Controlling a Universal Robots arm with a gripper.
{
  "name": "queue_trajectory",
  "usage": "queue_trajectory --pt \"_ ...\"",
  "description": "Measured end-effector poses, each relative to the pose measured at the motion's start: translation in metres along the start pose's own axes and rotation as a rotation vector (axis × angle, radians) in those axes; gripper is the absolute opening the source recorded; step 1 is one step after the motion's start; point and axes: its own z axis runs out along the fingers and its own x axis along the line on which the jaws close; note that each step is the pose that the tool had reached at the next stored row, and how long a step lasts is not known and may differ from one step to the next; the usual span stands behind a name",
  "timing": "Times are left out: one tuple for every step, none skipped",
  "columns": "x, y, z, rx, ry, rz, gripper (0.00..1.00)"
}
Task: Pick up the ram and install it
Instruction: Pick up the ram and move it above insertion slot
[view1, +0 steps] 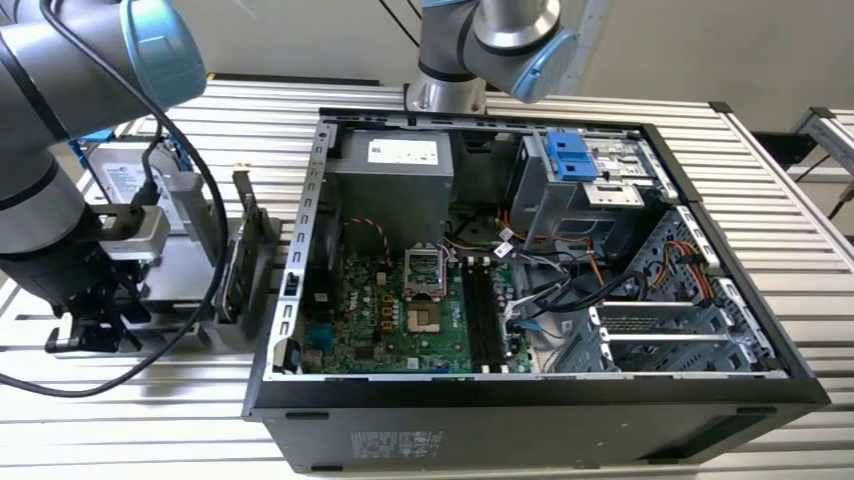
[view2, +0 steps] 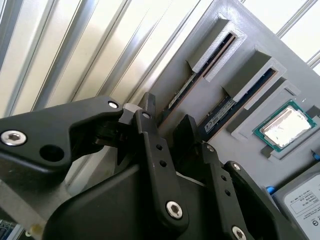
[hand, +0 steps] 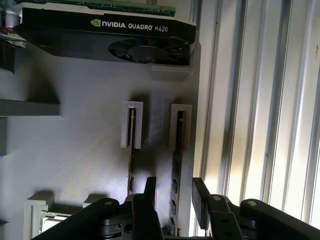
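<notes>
White lettering beside a green logo runs along the black graphics card's (hand: 100, 37) shroud. Printed white stickers sit on the power supply (view1: 394, 180), the computer case's (view1: 534, 430) outer wall and a hard drive (view2: 300, 197), their print too small to read.

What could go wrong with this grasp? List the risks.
The fingers straddle the ram; one sits close to the second stick and might knock it. The ram stands in a narrow slot of the holder, so a skewed pinch might jam it on lifting.
</notes>
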Motion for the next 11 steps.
queue_trajectory --pt "0.0000 0.0000 0.0000 0.0000 0.0000 0.000 1.00" --pt "0.0000 0.0000 0.0000 0.0000 0.0000 0.000 0.00" --pt "0.0000 0.0000 0.0001 0.0000 0.0000 0.000 0.00" --pt "0.0000 0.0000 0.0001 0.0000 0.0000 0.000 0.00" --pt "0.0000 0.0000 0.0001 0.0000 0.0000 0.000 0.00" --pt "0.0000 0.0000 0.0001 0.0000 0.0000 0.000 0.00" --pt "0.0000 0.0000 0.0001 0.0000 0.0001 0.000 0.00" --pt "0.0000 0.0000 0.0001 0.0000 0.0000 0.000 0.00" --pt "0.0000 0.0000 0.0001 0.0000 0.0000 0.000 0.00" --pt "0.0000 0.0000 0.0002 0.0000 0.0001 0.000 0.00" --pt "0.0000 0.0000 0.0002 0.0000 0.0000 0.000 0.00"
